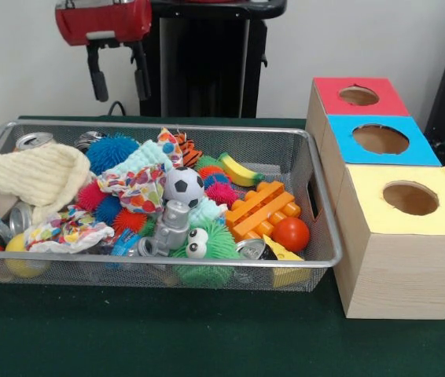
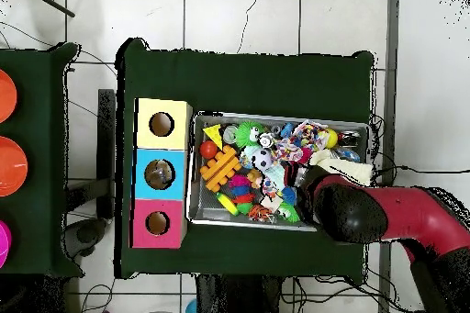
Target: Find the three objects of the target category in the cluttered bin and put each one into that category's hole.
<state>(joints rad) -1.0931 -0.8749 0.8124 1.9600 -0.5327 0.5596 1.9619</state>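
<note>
Pincer above the bin's cloth end, empty

The pincer (image 1: 118, 69) hangs open and holds nothing, above the bin (image 1: 317, 196) at its end away from the boxes (image 1: 399, 236) (target category unknown); the toys (image 1: 199, 212) lie below, boxward.

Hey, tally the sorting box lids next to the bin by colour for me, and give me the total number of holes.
Red lid: 1
Blue lid: 1
Yellow lid: 1
Total: 3 lids, each with 1 round hole, so 3 holes.
</note>
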